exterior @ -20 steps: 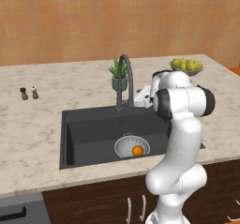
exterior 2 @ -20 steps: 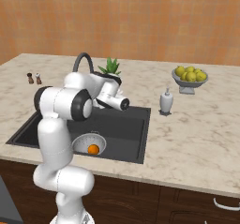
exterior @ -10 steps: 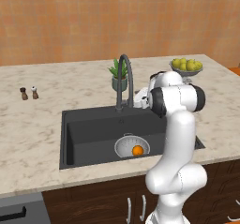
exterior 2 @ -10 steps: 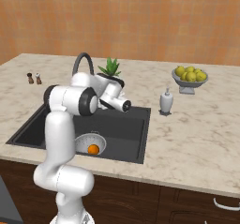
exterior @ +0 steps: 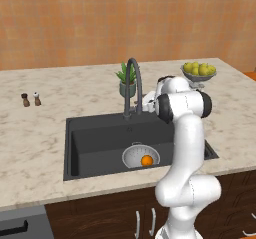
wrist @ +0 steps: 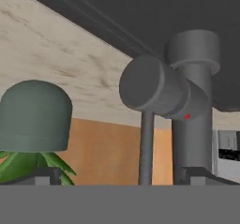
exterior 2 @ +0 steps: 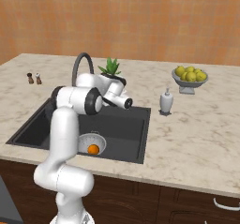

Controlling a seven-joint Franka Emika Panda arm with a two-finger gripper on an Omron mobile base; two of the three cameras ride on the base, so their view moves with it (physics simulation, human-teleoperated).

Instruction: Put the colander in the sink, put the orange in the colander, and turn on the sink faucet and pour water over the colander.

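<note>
The silvery colander [exterior: 135, 155] [exterior 2: 89, 140] sits on the floor of the black sink [exterior: 95, 138] [exterior 2: 126, 124], near its front. The orange [exterior: 146, 160] [exterior 2: 93, 149] lies inside it. The dark grey sink faucet [exterior: 134, 83] [exterior 2: 81, 67] arches up behind the basin. My gripper [exterior: 146, 103] [wrist: 122, 177] is at the faucet's base, just right of it, and open. In the hand view the faucet's handle barrel [wrist: 159, 89] is close ahead, and its thin lever [wrist: 146, 145] runs down between my wide-apart fingertips [wrist: 41, 175]. Nothing is held.
A potted plant [exterior: 125, 80] [exterior 2: 110, 68] [wrist: 35, 117] stands right behind the faucet. A soap dispenser [exterior 2: 166, 101] is right of the sink and a bowl of yellow-green fruit [exterior: 199, 70] [exterior 2: 189, 75] is farther right. Two small shakers [exterior: 31, 99] [exterior 2: 34, 78] stand at the far left.
My arm's elbow has swung a little toward the faucet while the hand stays at its base. The jaws are still open. Colander and orange have not moved.
</note>
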